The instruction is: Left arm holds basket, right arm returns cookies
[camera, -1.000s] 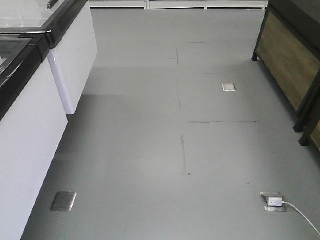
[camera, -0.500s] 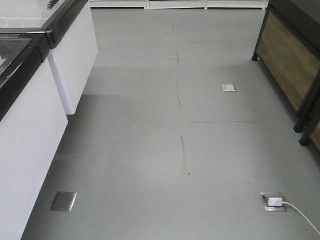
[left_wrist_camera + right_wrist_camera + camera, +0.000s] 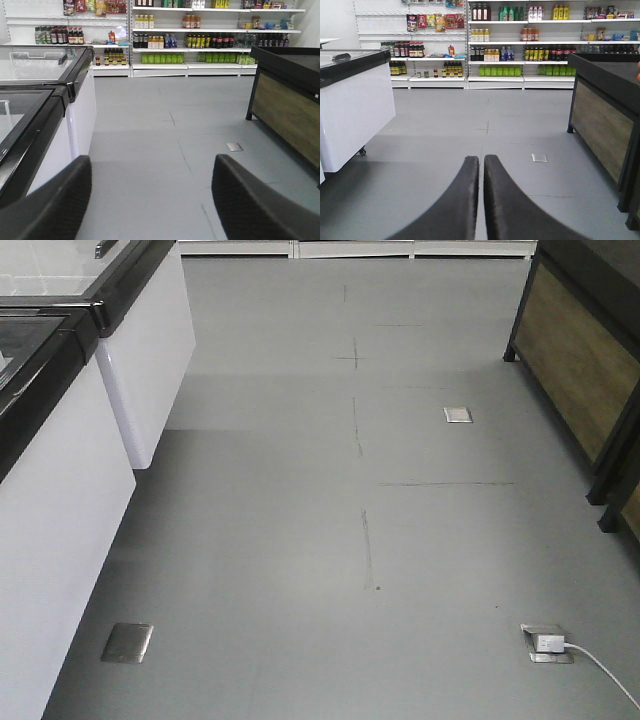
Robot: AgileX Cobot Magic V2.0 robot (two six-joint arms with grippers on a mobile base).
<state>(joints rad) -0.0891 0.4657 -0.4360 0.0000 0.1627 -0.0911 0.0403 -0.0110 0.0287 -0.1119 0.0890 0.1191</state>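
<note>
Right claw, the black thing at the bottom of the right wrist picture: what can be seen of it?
The right claw shows two matte black, plastic-looking fingers with rounded tips, closed to a thin slit with nothing between them. It points down the aisle toward the stocked shelves, above the grey floor, touching nothing visible.

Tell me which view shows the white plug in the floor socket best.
The exterior front-facing view: the white plug and its cable lie in plain sight at lower right. Neither wrist view shows it.
</note>
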